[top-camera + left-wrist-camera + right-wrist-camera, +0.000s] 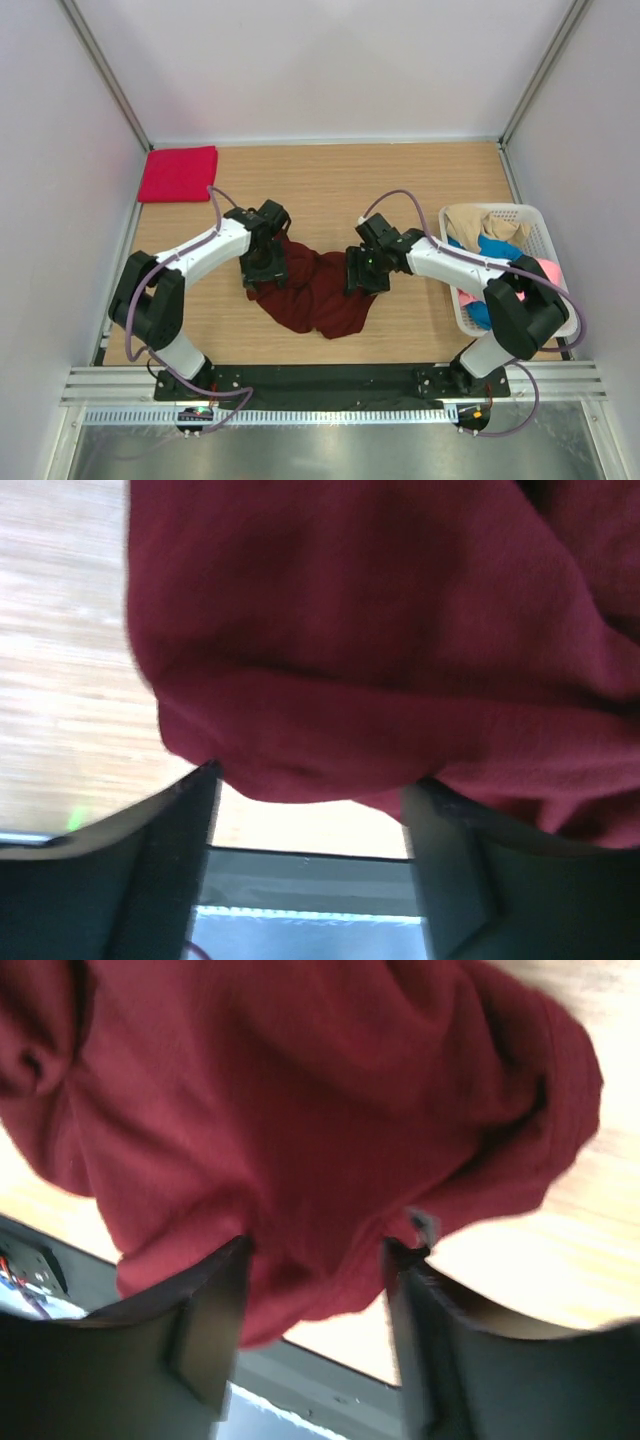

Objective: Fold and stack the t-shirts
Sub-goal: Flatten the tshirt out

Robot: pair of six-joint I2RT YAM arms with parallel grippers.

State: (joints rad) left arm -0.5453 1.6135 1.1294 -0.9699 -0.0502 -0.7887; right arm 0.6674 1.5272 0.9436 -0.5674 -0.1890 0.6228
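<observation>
A dark maroon t-shirt (315,290) lies crumpled on the wooden table between my two arms. My left gripper (265,270) is down at its left edge. In the left wrist view this gripper (308,780) is open, and the maroon cloth (380,630) lies at its fingertips. My right gripper (362,275) is down at the shirt's right edge. In the right wrist view it (315,1245) is open, with a fold of the maroon cloth (300,1090) hanging between its fingers. A bright red t-shirt (178,173) lies folded at the far left corner.
A white slatted basket (495,208) stands at the right edge and holds beige (490,225), blue (497,247) and pink (548,270) shirts. White walls enclose the table on three sides. The black base rail (320,380) runs along the near edge.
</observation>
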